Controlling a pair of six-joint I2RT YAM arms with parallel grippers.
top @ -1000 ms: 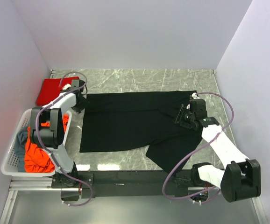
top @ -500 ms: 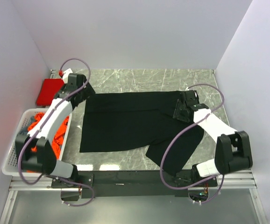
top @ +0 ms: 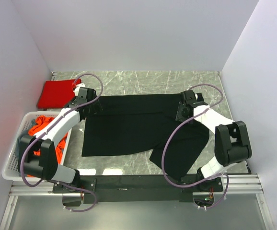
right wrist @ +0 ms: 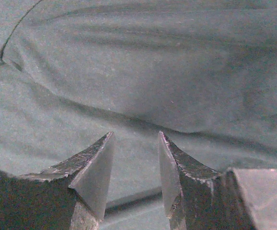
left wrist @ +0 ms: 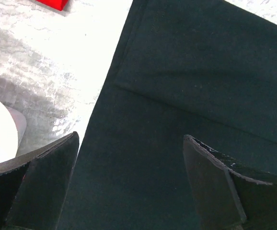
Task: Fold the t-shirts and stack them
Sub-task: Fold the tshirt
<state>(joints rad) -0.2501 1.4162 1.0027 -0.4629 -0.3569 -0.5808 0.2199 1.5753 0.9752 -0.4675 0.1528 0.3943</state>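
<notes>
1. Cloth lies nearest the arm bases: one side of the black t-shirt (top: pixel 129 127) trails toward the near right edge of the table (top: pixel 143 81), and the rest of it is spread flat across the middle.
2. At the near left, one white perforated basket (top: pixel 9 168) holds a crumpled orange-red t-shirt (top: pixel 35 128) and a grey-blue one, by the look of it not yet handled.
3. Further in, the left gripper (top: pixel 87 109) hovers over the black shirt's far left corner. The left wrist view shows its fingers (left wrist: pixel 47 182) spread wide with nothing between them.
4. The right gripper (top: pixel 180 114) is over the shirt's far right part. Its fingertips (right wrist: pixel 105 163) stand a narrow gap apart above the cloth and, as far as I can see, nothing is pinched.
5. Farthest back on the left, one red t-shirt (top: pixel 56 93) lies folded on the table.
6. I judge the task about a third done: the red shirt is folded, the black one is laid out but not yet folded, and the orange-red and grey-blue ones wait. Nothing is stacked yet.
7. The count is four shirts in view (any other in the basket is hidden), one basket and two grippers.
</notes>
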